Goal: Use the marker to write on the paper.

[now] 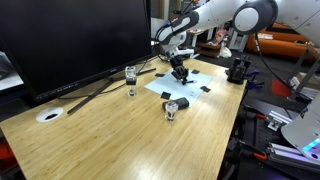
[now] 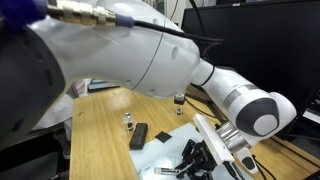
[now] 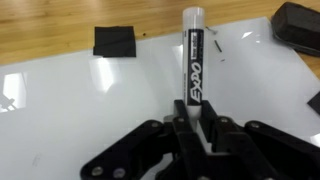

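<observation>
The paper point(image 3: 80, 100) is a pale white sheet held by small black pieces at its corners. It lies on the wooden table in both exterior views point(image 1: 190, 84) point(image 2: 165, 161). My gripper point(image 3: 193, 118) is shut on the marker point(image 3: 193, 60), a white barrel with white lettering on a black label that points away from the wrist over the sheet. In an exterior view the gripper point(image 1: 180, 70) sits low over the middle of the paper. In an exterior view the gripper point(image 2: 197, 158) stands over the sheet. Faint dark marks point(image 3: 218, 47) show on the paper near the marker's end.
A small round white disc point(image 1: 48, 115) lies at the table's near corner. Two small glasses stand beside the sheet. A large black monitor point(image 1: 70, 40) stands behind. A black block point(image 2: 138, 136) lies on the table.
</observation>
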Controlling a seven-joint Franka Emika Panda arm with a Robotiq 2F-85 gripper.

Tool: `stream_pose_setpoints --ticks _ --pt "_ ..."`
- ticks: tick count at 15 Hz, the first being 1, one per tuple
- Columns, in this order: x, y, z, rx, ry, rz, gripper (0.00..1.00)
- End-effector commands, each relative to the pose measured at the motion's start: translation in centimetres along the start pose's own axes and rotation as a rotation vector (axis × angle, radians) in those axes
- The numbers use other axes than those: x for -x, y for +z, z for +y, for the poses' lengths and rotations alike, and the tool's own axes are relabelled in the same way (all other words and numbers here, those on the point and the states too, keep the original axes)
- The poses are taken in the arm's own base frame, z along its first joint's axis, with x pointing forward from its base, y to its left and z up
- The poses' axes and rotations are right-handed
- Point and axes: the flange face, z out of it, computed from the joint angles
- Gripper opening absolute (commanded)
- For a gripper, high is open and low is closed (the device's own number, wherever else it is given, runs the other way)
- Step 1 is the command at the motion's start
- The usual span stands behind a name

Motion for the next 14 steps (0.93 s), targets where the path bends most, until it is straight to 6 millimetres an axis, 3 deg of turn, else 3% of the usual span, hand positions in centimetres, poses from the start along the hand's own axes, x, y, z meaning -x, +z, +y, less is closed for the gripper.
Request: stream_pose_setpoints --ticks 1,10,14 --pt "0.1 0.4 0.1 -0.008 -0.008 -0.063 0.05" --pt "0.4 3.0 -0.4 -0.024 -0.029 -0.174 0.05" --pt "0.5 0.9 0.1 -0.032 -0.003 -0.079 0.05"
